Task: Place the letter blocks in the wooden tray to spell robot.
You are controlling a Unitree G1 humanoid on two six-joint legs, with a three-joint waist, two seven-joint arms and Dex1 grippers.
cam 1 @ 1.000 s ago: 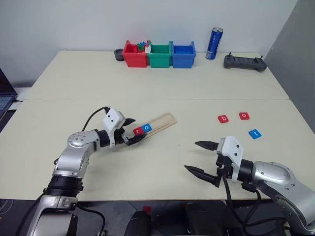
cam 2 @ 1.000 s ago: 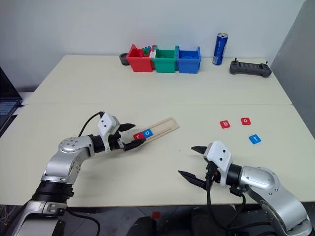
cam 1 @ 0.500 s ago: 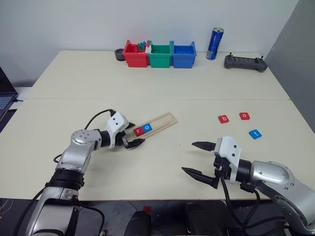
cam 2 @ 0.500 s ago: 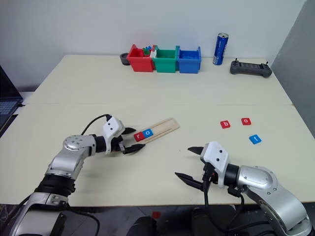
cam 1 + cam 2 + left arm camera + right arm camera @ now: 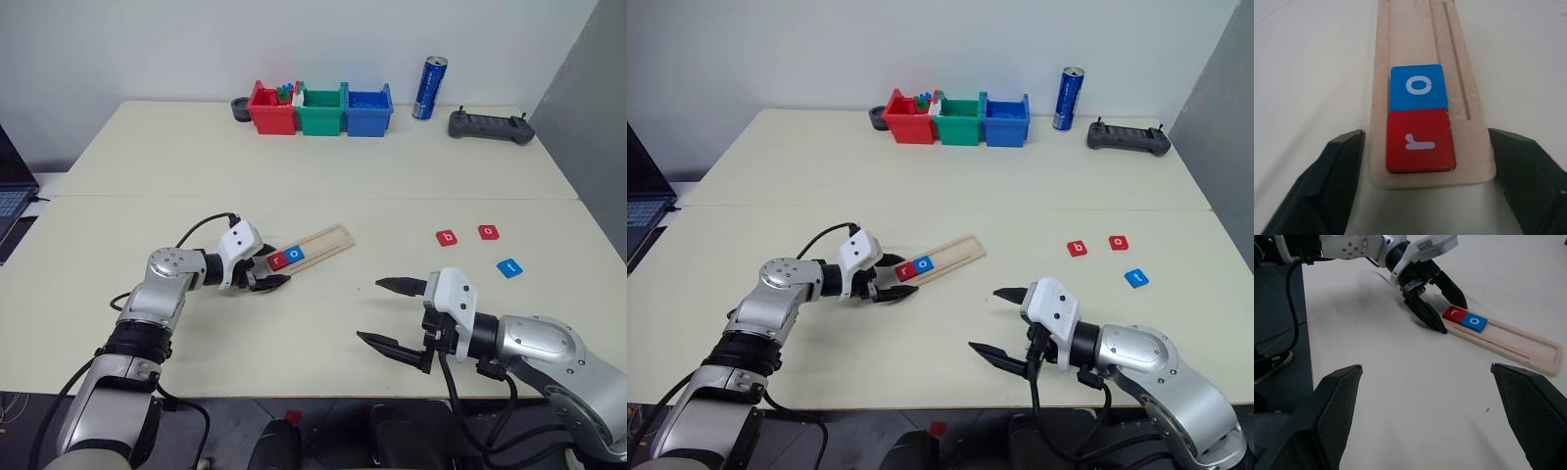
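The wooden tray (image 5: 325,241) lies slanted at the table's middle, with a red r block (image 5: 1420,141) and a blue o block (image 5: 1418,86) side by side at its near end. My left gripper (image 5: 269,267) straddles that end, one finger beside each long side, still open but closing on the tray. A red b block (image 5: 447,237), a red o block (image 5: 488,232) and a blue t block (image 5: 508,266) lie loose on the right. My right gripper (image 5: 370,310) hovers open near the front edge with nothing between its fingers.
Red (image 5: 269,110), green (image 5: 319,108) and blue (image 5: 367,108) bins stand in a row at the table's back, beside a blue can (image 5: 427,74) and a black controller (image 5: 492,125). A laptop (image 5: 8,196) sits off the left edge.
My left gripper has dropped a little at the tray's near end and its fingers are closing in on the tray's sides. The right gripper has stayed about where it was, open.
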